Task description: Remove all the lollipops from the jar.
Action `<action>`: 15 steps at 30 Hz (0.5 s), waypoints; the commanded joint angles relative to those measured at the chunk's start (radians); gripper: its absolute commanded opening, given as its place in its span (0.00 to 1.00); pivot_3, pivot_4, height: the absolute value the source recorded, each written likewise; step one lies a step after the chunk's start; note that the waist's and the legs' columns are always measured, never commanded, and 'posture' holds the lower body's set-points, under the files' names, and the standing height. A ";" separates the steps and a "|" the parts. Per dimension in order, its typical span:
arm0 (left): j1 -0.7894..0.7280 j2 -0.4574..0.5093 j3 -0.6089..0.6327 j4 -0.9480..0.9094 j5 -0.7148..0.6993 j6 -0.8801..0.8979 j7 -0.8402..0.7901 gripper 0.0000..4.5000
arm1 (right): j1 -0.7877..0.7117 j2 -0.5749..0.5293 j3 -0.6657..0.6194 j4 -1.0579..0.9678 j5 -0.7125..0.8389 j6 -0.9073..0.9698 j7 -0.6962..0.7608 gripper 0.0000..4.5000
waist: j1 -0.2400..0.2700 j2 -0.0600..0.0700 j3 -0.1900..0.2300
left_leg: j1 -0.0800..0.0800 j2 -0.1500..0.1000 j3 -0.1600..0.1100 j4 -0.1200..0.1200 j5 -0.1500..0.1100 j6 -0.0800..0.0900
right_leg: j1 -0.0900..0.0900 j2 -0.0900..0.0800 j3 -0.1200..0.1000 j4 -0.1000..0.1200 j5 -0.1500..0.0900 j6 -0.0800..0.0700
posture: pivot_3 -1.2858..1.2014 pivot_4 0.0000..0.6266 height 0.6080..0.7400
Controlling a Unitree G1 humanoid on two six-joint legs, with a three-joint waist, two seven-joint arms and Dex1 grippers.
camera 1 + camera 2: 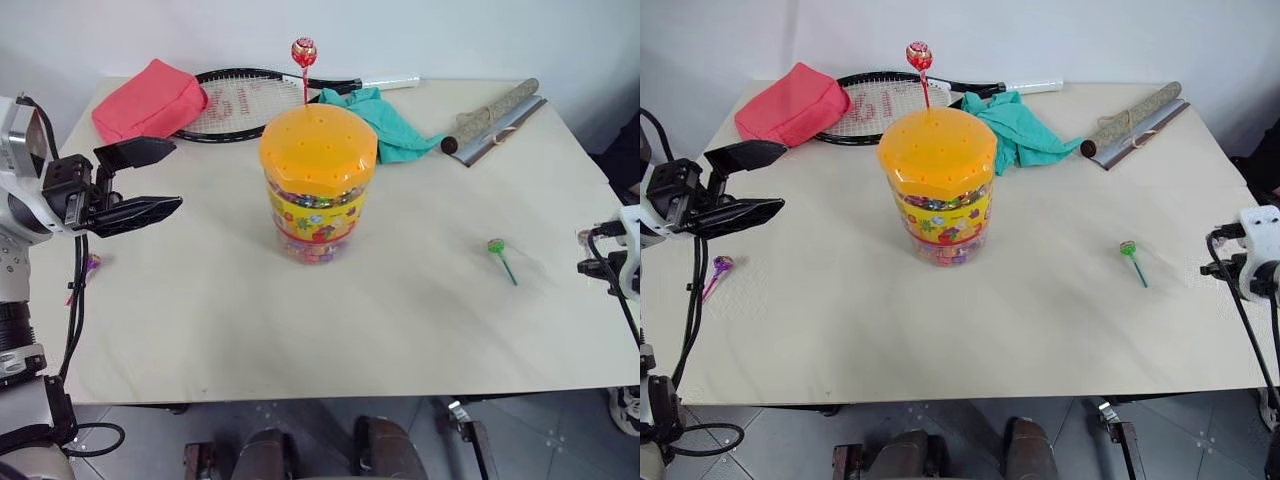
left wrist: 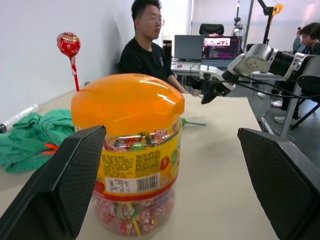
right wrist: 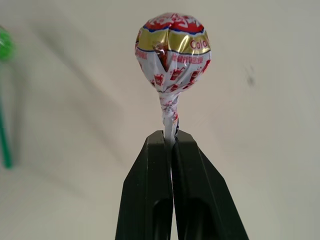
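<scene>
The jar [image 1: 318, 190], clear with an orange holed lid, stands mid-table. A red lollipop [image 1: 304, 52] sticks upright from the lid's far edge. My left gripper [image 1: 172, 177] hangs open above the table to the jar's left, its fingers [image 2: 55, 190] facing the jar and apart from it. A purple lollipop [image 1: 720, 265] lies on the table below that gripper. A green lollipop [image 1: 497, 247] lies on the table to the right. My right gripper [image 3: 170, 137], near the table's right edge, is shut on the white stick of a red, gold and white wrapped lollipop [image 3: 172, 50].
At the back of the table [image 1: 300, 340] lie a red pouch [image 1: 150, 100], a racket [image 1: 240, 100], a teal cloth [image 1: 390, 120] and a rolled mat [image 1: 490, 118]. A person [image 2: 145, 47] sits at a desk beyond the table.
</scene>
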 commanded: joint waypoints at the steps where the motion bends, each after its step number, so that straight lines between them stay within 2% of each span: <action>1: 0.017 0.038 0.046 -0.004 -0.008 0.005 -0.005 1.00 | 0.045 0.023 -0.060 -0.042 0.011 0.013 -0.027 0.00 | 0.002 0.000 0.000 | 0.000 0.000 0.000 0.000 0.000 0.000 | 0.000 0.000 0.000 0.000 0.000 0.000 | 0.52 0.24 1.00; 8: 0.052 0.054 0.066 -0.013 -0.010 0.022 0.006 1.00 | 0.111 0.063 -0.106 -0.098 0.019 0.033 -0.057 0.00 | 0.013 0.000 0.000 | 0.000 -0.001 0.000 0.001 0.000 0.000 | 0.000 -0.001 0.000 0.000 0.000 0.000 | 0.52 0.24 1.00; 9: 0.050 0.053 0.065 -0.011 -0.008 0.021 0.006 1.00 | 0.118 0.068 -0.110 -0.109 0.023 0.036 -0.056 0.11 | 0.015 0.000 0.000 | 0.000 -0.001 0.000 0.001 0.000 0.000 | 0.000 -0.001 0.000 0.000 0.000 0.000 | 0.52 0.24 1.00; 11: 0.043 0.048 0.062 -0.006 -0.007 0.017 0.008 1.00 | 0.141 0.074 -0.120 -0.156 0.039 0.041 -0.043 0.22 | 0.018 0.000 0.000 | 0.000 -0.001 0.000 0.001 0.000 0.000 | 0.000 -0.001 0.000 0.000 0.000 0.000 | 0.52 0.24 1.00; 15: 0.027 0.038 0.050 0.004 -0.002 0.012 0.010 1.00 | 0.182 0.078 -0.145 -0.249 0.069 0.061 -0.028 0.53 | 0.024 0.000 0.000 | 0.000 -0.001 0.000 0.001 0.000 0.000 | 0.000 -0.001 0.000 0.000 0.000 0.000 | 0.52 0.24 1.00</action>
